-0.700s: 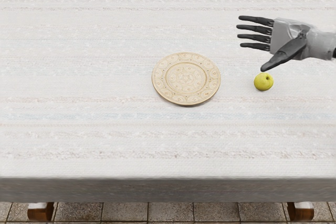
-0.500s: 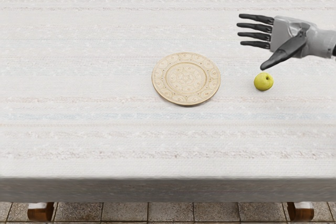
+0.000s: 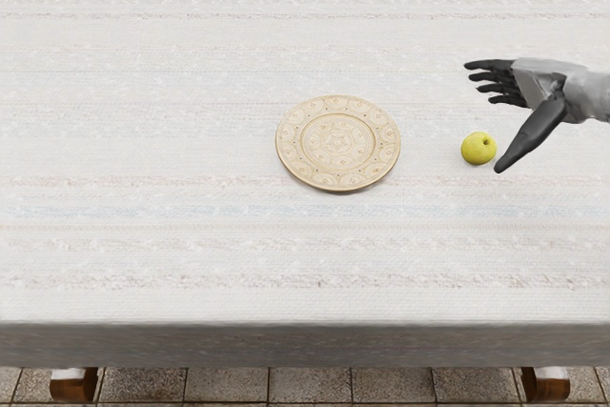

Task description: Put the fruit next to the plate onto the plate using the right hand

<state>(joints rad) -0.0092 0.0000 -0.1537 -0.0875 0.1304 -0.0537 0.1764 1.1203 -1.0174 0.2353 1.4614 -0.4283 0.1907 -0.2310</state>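
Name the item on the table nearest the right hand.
The yellow-green apple, beside the right hand and its thumb; the patterned plate lies farther left, mid-table.

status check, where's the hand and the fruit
Right hand open, just right of the apple, no grasp. Apple on the table, apart from the plate. Nothing between them. Left hand out of view.

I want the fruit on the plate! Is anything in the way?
No, nothing visible. Only bare tablecloth lies between the yellow fruit and the plate. The open right hand is close beside the fruit, with nothing between them.
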